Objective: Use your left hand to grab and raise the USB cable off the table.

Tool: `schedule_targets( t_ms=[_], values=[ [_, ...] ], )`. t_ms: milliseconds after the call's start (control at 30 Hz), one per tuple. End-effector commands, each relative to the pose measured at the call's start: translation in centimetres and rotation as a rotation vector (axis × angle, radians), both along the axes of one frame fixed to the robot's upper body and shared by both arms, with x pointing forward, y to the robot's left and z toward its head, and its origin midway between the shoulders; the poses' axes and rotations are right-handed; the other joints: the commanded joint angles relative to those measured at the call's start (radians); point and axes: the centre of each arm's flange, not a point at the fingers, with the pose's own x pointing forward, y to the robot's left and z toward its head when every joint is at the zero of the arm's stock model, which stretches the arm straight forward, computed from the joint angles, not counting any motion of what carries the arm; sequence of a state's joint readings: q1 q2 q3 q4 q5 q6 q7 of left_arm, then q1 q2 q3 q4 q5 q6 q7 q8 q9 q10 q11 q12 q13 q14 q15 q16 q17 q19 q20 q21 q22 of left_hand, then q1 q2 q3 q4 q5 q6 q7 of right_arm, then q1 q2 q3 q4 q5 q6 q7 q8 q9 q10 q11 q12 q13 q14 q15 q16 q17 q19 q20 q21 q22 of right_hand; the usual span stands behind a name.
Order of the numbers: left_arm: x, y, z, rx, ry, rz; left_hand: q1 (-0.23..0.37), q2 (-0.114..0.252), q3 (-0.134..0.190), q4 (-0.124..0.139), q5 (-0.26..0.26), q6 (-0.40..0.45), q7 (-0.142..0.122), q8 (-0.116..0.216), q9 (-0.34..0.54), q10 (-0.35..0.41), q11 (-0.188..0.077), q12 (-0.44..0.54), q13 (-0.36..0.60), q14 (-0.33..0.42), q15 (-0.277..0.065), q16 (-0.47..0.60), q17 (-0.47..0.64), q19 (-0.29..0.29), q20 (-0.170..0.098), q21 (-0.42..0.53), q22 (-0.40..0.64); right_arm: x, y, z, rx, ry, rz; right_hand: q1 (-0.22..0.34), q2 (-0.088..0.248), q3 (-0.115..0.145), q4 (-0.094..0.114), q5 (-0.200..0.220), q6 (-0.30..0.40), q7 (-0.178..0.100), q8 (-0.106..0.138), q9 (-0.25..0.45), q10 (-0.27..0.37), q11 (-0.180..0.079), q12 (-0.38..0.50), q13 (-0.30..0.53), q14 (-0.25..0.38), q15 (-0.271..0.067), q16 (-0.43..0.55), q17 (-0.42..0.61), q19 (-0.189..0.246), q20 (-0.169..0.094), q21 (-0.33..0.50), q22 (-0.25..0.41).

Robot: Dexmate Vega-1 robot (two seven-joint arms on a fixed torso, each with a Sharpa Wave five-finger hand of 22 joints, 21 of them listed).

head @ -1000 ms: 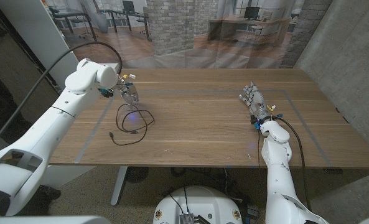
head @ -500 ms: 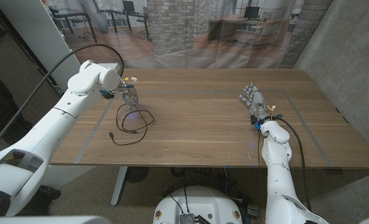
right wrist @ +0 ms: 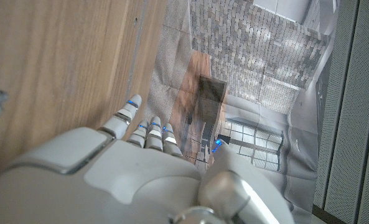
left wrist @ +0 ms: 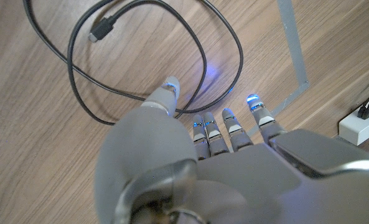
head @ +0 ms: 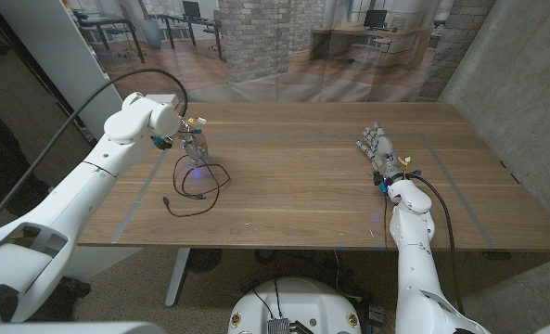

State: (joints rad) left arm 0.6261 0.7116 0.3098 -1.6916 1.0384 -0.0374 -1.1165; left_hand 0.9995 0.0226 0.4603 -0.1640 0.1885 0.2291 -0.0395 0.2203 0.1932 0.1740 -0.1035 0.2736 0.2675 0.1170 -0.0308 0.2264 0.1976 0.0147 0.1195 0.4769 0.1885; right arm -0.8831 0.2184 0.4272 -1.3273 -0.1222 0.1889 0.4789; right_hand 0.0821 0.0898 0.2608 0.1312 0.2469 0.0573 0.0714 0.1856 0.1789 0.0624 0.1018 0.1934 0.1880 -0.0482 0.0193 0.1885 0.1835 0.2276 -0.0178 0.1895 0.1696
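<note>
The black USB cable (head: 200, 182) lies in loose loops on the left part of the wooden table (head: 302, 195), one end trailing toward the front. My left hand (head: 193, 142) hovers just behind the loops, fingers pointing down at them. In the left wrist view the left hand (left wrist: 215, 162) has its fingers spread over the cable (left wrist: 239, 56), the thumb tip close to a strand, and nothing is held. The cable's plug (left wrist: 101, 28) lies inside the loop. My right hand (head: 377, 148) stays on the table's right side with its fingers stretched out, holding nothing.
Grey tape lines (head: 140, 190) mark a rectangle on the tabletop; one strip (left wrist: 293, 43) runs beside the cable. A white power strip (left wrist: 361, 121) lies on the table's back left corner. A concrete wall stands on the right.
My left hand has edged slightly to the right and lower toward the cable loops. The cable and my right hand have not moved.
</note>
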Motion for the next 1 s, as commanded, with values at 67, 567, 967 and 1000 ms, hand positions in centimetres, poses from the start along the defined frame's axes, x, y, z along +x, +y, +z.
schedule_targets(
  t_ms=[67, 567, 967, 1000],
  values=[
    [0.0, -0.4, -0.2, 0.012, 0.009, -0.009, 0.014, 0.002, -0.008, 0.002, -0.002, 0.011, -0.001, 0.007, 0.002, 0.009, 0.003, 0.006, 0.004, 0.002, -0.004, -0.002, 0.002, 0.007, -0.001, -0.002, 0.002, -0.1, 0.1, 0.0, 0.001, -0.004, -0.003, -0.010, -0.001, -0.003, -0.001, 0.002, 0.000, -0.007, 0.006, 0.005, 0.002, 0.008, 0.005, 0.005, -0.004, 0.007, 0.003, 0.004, 0.000, 0.003, 0.006, 0.003],
    [-0.4, -0.8, -0.2, 0.035, 0.024, 0.005, 0.033, 0.010, -0.055, 0.012, -0.003, 0.214, 0.063, 0.058, -0.001, 0.029, 0.010, 0.012, 0.013, 0.005, -0.010, -0.003, -0.001, 0.024, -0.005, -0.009, 0.003, -0.7, 0.0, -0.1, 0.013, -0.027, -0.022, -0.010, 0.000, -0.004, -0.001, 0.003, -0.008, -0.013, 0.003, 0.005, 0.003, 0.008, 0.005, 0.005, 0.003, 0.008, 0.005, 0.004, 0.004, 0.005, 0.007, 0.003],
    [0.0, -0.8, -0.7, 0.072, 0.007, 0.024, 0.062, 0.028, -0.128, 0.014, -0.003, 0.571, 0.127, 0.103, -0.007, 0.194, -0.005, 0.071, 0.019, 0.121, -0.076, 0.031, -0.005, 0.117, -0.037, 0.007, 0.004, -1.2, -0.2, 0.1, 0.021, -0.048, -0.048, -0.010, 0.000, -0.004, -0.002, 0.004, -0.014, -0.020, 0.002, 0.005, 0.007, 0.008, 0.007, 0.005, 0.012, 0.011, 0.008, 0.004, 0.013, 0.007, 0.010, 0.003],
    [0.1, -0.9, -0.9, 0.077, 0.003, 0.022, 0.073, 0.033, -0.132, 0.012, -0.003, 0.583, 0.098, 0.099, -0.005, 0.218, -0.008, 0.080, 0.021, 0.144, -0.083, 0.038, -0.005, 0.145, -0.051, 0.017, 0.004, -1.2, -0.2, 0.1, 0.021, -0.050, -0.052, -0.010, 0.000, -0.004, -0.002, 0.004, -0.014, -0.020, 0.002, 0.005, 0.008, 0.008, 0.007, 0.005, 0.014, 0.010, 0.008, 0.004, 0.014, 0.007, 0.010, 0.003]
  ],
)
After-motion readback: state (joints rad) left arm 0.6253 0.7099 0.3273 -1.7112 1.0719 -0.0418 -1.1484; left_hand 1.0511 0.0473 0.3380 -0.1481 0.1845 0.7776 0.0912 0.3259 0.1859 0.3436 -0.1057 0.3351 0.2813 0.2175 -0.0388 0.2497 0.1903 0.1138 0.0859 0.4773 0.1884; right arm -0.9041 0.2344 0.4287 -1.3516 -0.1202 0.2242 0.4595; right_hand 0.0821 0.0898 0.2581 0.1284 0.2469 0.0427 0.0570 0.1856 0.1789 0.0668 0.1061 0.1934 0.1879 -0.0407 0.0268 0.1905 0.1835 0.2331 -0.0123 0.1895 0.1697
